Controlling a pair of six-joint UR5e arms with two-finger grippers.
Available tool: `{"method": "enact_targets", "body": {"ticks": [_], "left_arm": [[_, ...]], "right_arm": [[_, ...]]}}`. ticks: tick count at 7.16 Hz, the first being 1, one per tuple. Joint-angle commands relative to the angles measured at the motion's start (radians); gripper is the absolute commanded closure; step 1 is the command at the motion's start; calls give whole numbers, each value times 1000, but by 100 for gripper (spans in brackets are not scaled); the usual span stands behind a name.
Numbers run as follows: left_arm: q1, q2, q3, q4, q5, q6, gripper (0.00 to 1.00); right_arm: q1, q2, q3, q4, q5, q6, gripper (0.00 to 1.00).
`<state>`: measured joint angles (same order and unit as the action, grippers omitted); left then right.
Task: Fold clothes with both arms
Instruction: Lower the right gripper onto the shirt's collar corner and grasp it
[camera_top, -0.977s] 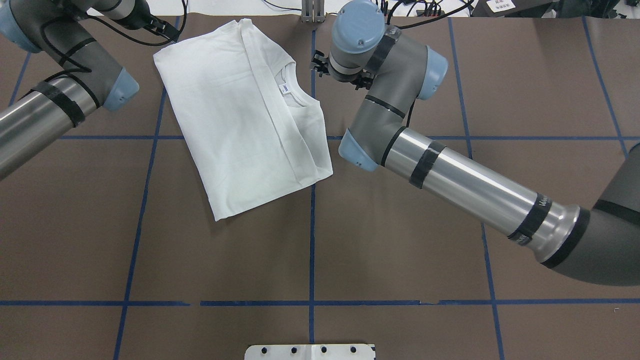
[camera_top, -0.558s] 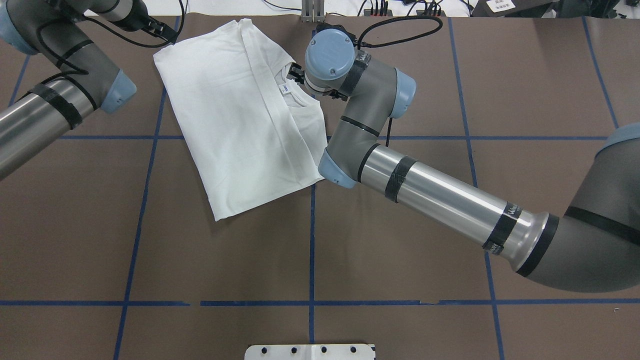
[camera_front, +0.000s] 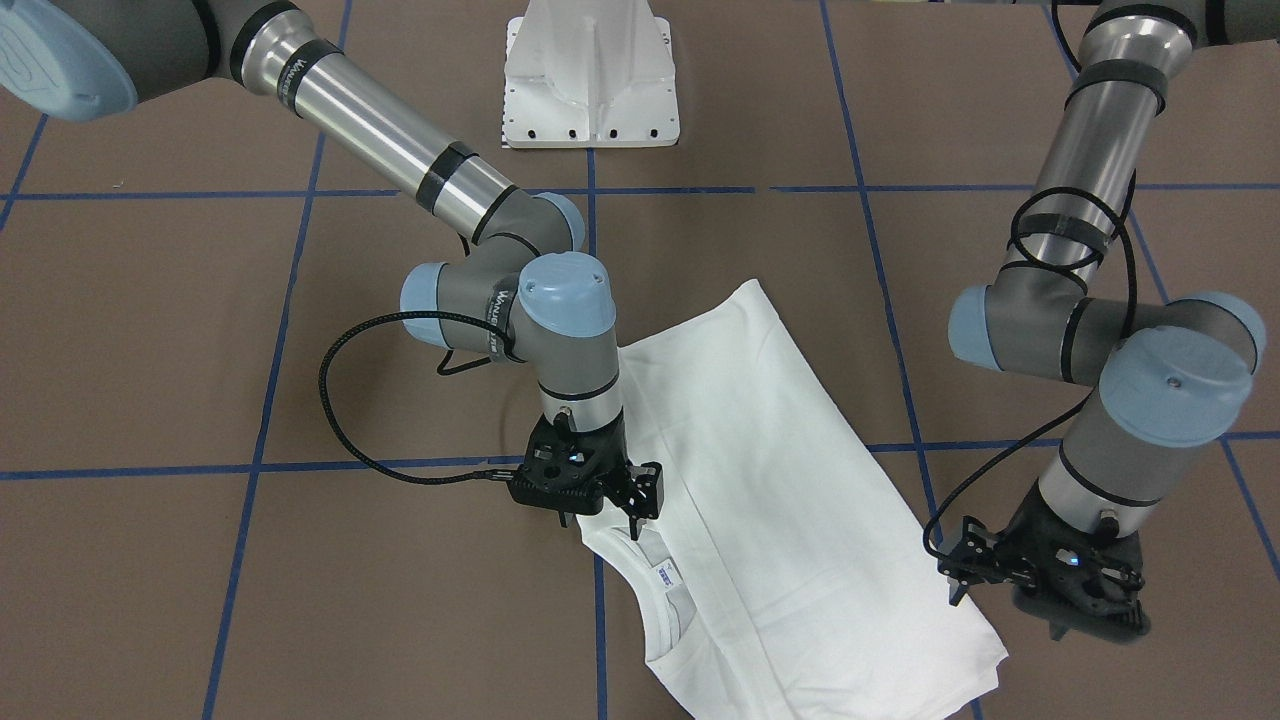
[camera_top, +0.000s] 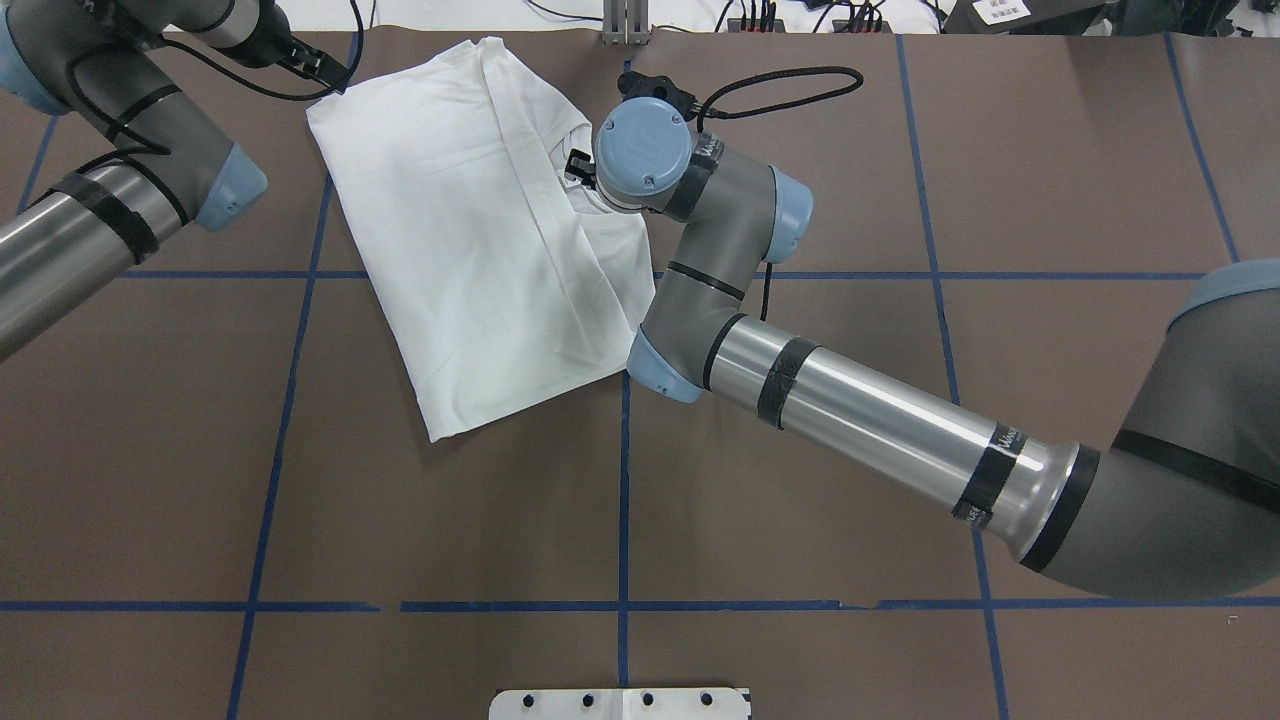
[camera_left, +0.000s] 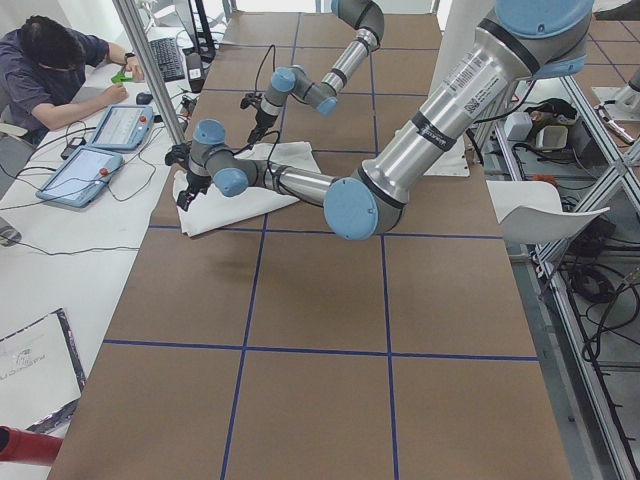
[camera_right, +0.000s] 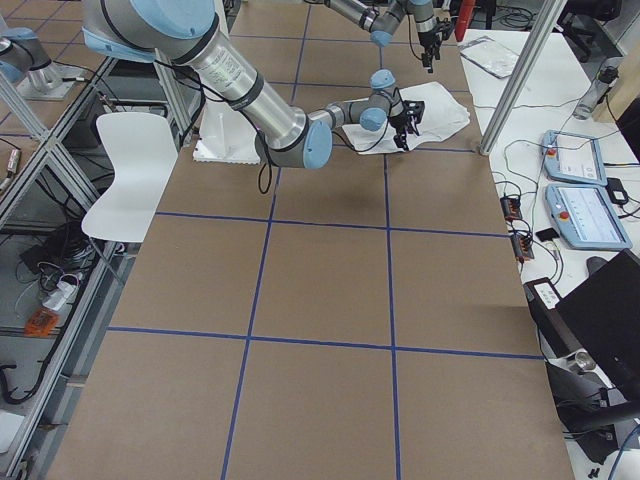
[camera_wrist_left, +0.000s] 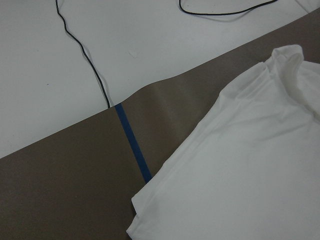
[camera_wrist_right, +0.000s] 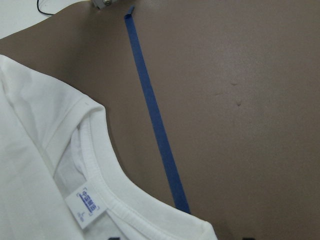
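Observation:
The white T-shirt (camera_top: 470, 230) lies folded on the brown table, collar (camera_wrist_right: 105, 190) and neck label (camera_front: 665, 575) facing up. My right gripper (camera_front: 605, 520) hangs open just over the shoulder edge beside the collar, nothing between its fingers. In the overhead view its wrist covers the collar and only a bit of that gripper (camera_top: 578, 165) shows. My left gripper (camera_front: 1005, 610) is open and raised beside the shirt's far corner (camera_wrist_left: 145, 210), holding nothing. In the overhead view this left gripper (camera_top: 325, 68) sits at the shirt's top left corner.
The white pedestal base (camera_front: 590, 80) stands at the robot's side of the table. Blue tape lines (camera_top: 624, 500) mark a grid on the brown cover. Beyond the far edge a person (camera_left: 60, 70) sits at a white bench with tablets (camera_left: 100, 150) and cables (camera_wrist_left: 85, 55).
My right arm has swung left from beside the shirt until its wrist and gripper are over the collar. The left arm has shifted only slightly.

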<state>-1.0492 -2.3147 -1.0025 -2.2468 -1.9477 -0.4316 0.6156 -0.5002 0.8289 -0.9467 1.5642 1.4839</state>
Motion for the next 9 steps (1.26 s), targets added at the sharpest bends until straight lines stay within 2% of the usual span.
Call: {"method": "enact_targets", "body": {"ticks": [1, 3, 4, 5, 6, 8, 9], "left_arm": [[0, 5, -1, -7, -2, 1, 0], [0, 5, -7, -5, -8, 1, 0], [-2, 5, -7, -5, -8, 1, 0], [-2, 5, -8, -5, -8, 1, 0], [-2, 6, -7, -5, -8, 1, 0], [-2, 11, -8, -7, -8, -1, 0], [-2, 14, -13, -7, -8, -1, 0]], "right_arm": [[-7, 0, -11, 5, -18, -7, 17], [-19, 0, -14, 5, -41, -8, 19], [-19, 3, -14, 5, -41, -7, 44], [-19, 8, -14, 5, -41, -7, 79], [-19, 11, -14, 3, -36, -8, 100], [-19, 18, -4, -1, -27, -8, 100], [-19, 12, 37, -20, -27, 2, 100]]}}
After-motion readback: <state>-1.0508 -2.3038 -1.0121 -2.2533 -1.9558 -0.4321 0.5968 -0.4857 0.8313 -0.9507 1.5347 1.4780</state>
